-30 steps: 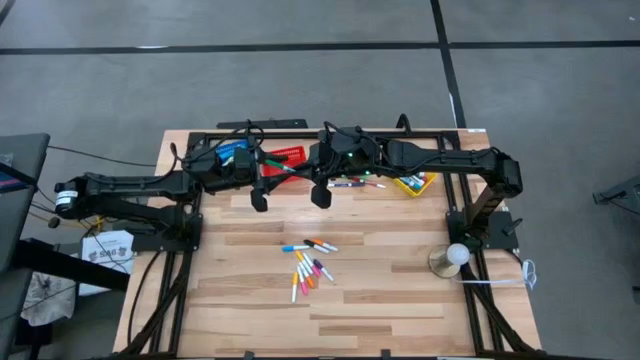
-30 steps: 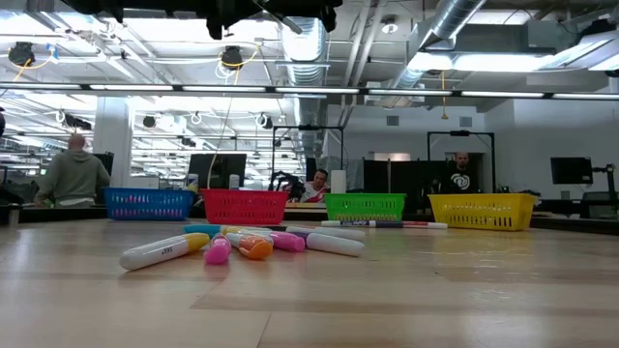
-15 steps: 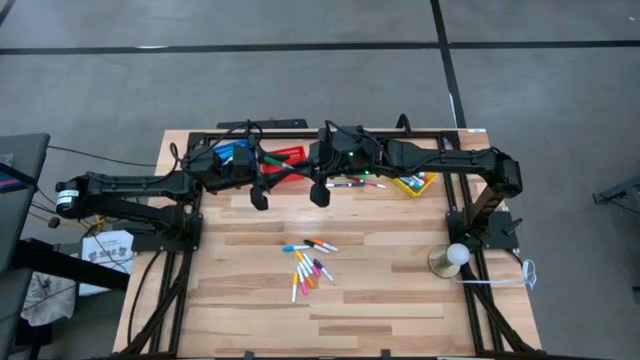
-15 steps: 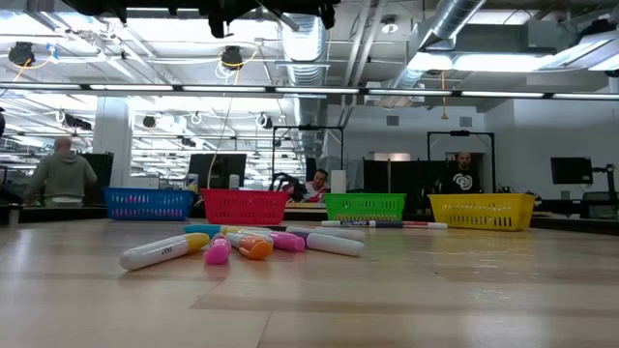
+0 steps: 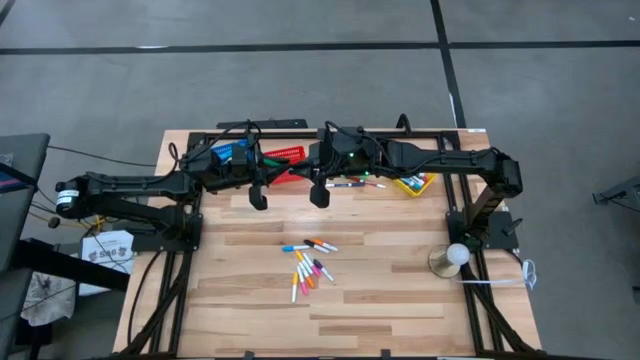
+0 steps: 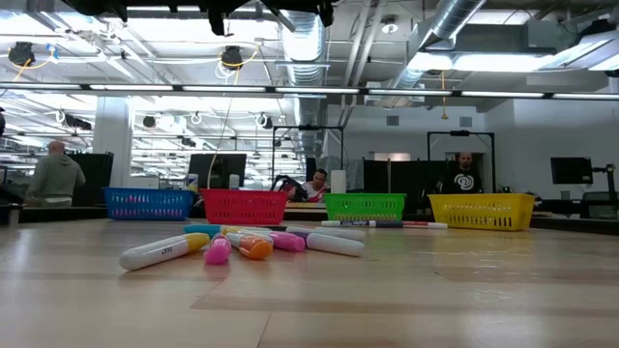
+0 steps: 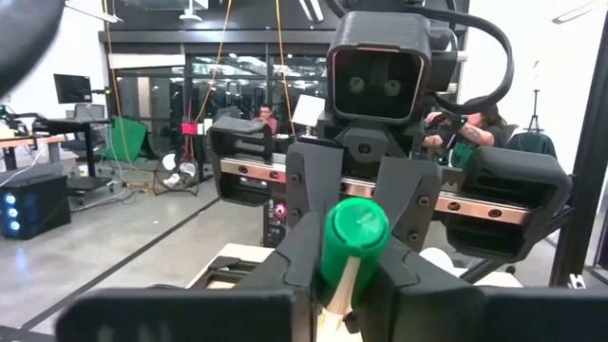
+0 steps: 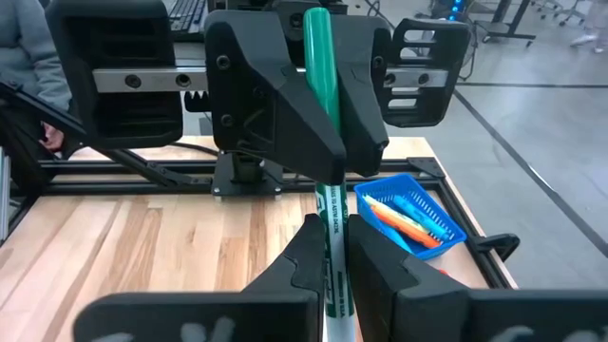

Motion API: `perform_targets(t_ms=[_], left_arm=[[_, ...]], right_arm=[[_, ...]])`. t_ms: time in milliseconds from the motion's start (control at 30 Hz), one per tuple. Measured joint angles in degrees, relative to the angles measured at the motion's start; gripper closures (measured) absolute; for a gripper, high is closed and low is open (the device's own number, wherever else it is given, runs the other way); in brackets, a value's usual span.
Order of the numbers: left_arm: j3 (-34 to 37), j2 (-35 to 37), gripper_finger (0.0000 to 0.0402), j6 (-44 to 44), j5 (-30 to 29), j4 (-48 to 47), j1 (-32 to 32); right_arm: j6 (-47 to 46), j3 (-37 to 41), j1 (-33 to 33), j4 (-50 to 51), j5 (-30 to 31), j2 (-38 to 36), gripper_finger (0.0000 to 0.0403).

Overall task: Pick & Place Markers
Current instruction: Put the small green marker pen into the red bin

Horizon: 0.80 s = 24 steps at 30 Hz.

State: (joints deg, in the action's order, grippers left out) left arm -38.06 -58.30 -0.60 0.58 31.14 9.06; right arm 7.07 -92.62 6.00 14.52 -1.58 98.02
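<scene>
Green-capped marker (image 8: 326, 142) clamped simultaneously by left gripper (image 8: 328, 123) and right gripper (image 8: 331, 249), mid-air above the red basket (image 5: 285, 156).

A light wooden table (image 5: 380, 290) of joined planks carries everything, framed by black rails along its far edge and both sides. Near its middle lies a loose heap of markers (image 5: 308, 265), touching and crossing one another. Along the far edge stand four mesh baskets in a row: blue (image 6: 147, 203), red (image 6: 245, 206), green (image 6: 365, 206) and yellow (image 6: 482, 210). A few more markers (image 6: 372, 224) lie flat just before the green basket. A round-based lamp (image 5: 450, 259) stands at the right.
</scene>
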Motion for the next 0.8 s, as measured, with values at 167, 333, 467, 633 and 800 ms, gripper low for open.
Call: perform_targets(t_ms=[167,333,467,633,800], left_arm=[[0.0,0.0,0.0355,-0.4,-0.2,0.1,0.0],[0.0,0.0,0.0367,-0.4,-0.3,0.2,0.0],[0.0,0.0,0.0367,-0.6,0.5,0.2,0.0],[0.0,0.0,0.0361,-0.6,0.6,0.1,0.0],[0.0,0.0,0.0367,-0.6,0.8,-0.1,0.0]], right_arm=[[-0.5,0.0,0.0,-0.1,0.1,0.0,0.0378],[-0.6,0.0,0.0,-0.2,0.1,0.0,0.0362],[-0.8,0.0,0.0,-0.1,0.0,0.0,0.0352],[-0.8,0.0,0.0,-0.1,0.0,0.0,0.0348],[-0.6,0.0,0.0,0.1,0.0,0.0,0.0346]])
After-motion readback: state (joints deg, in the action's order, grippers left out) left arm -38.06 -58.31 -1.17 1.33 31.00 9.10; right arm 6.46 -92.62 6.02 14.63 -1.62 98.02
